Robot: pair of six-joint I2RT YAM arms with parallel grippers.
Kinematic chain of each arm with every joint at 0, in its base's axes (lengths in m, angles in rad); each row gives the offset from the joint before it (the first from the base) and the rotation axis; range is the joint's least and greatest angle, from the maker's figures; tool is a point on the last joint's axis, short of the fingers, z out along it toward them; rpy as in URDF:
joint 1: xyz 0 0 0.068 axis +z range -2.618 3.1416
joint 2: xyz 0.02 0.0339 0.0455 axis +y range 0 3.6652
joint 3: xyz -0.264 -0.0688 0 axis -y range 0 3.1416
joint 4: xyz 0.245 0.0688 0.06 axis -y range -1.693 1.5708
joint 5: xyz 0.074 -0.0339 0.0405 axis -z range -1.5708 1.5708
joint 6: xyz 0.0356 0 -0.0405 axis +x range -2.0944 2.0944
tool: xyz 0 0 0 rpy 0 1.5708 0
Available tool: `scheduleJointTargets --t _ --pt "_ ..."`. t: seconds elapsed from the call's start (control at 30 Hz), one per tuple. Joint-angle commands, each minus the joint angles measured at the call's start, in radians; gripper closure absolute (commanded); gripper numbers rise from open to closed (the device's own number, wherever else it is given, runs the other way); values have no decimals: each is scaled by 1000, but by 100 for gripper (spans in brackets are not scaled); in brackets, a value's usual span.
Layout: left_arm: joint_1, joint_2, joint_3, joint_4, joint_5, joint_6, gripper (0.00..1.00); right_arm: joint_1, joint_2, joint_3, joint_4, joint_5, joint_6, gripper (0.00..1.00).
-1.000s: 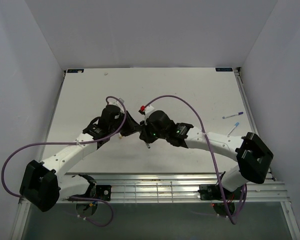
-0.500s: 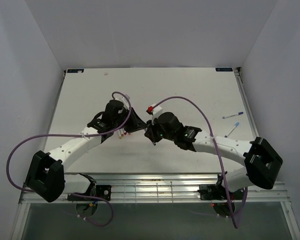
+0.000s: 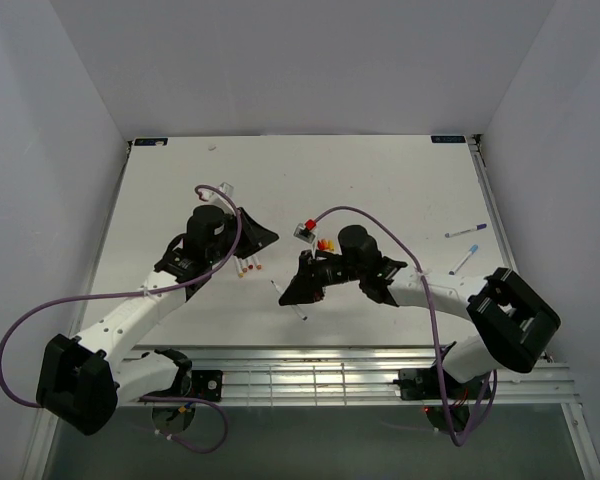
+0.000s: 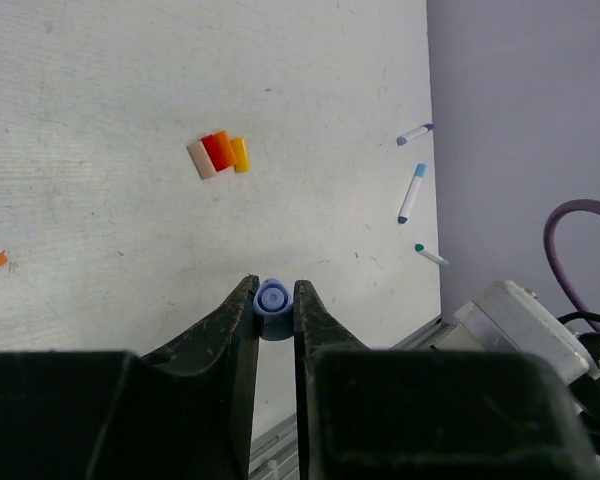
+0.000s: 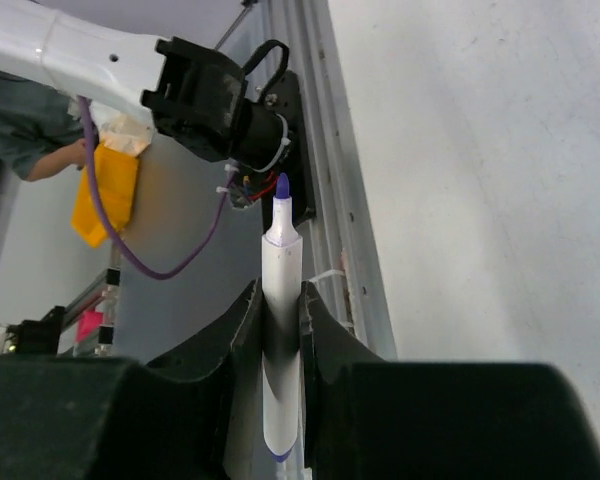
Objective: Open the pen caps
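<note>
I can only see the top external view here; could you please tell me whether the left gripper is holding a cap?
Observer: Yes. In the left wrist view the left gripper pinches a blue-purple cap, seen end-on between its fingers.
Operator: Thank you. And the other arm?
Observer: The right wrist view shows the right gripper clamped on a white pen barrel, with its purple tip bare.

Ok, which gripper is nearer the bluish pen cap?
Left. The left gripper pinches the bluish pen cap between its fingertips; the right gripper is apart from it, lower in the top view, clamped on the uncapped white pen.
</note>
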Motion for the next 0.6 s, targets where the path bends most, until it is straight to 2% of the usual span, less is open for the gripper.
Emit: scheduleJointTargets --t 0.0,0.03,0.13,0.2,0.3,0.43,0.57 --pt "2 -14 46 -76 -76 7 100 -10 -45 45 -50 79 -68 92" --pt "2 -22 58 -114 -151 16 100 -16 -64 70 -218 139 -102 92" --pt "2 -60 63 -251 -310 28 100 -77 -84 133 -397 320 -159 92" --pt "4 -85 28 -309 -360 30 100 -134 -85 159 -455 401 -190 92" --pt "11 -134 -24 -337 -394 16 100 -203 -70 188 -512 395 -211 92" --pt "11 -209 -107 -354 -421 -22 100 -215 45 269 -523 400 -239 92" --pt "11 -312 -148 -358 -434 -47 100 -203 184 349 -442 371 -190 92"
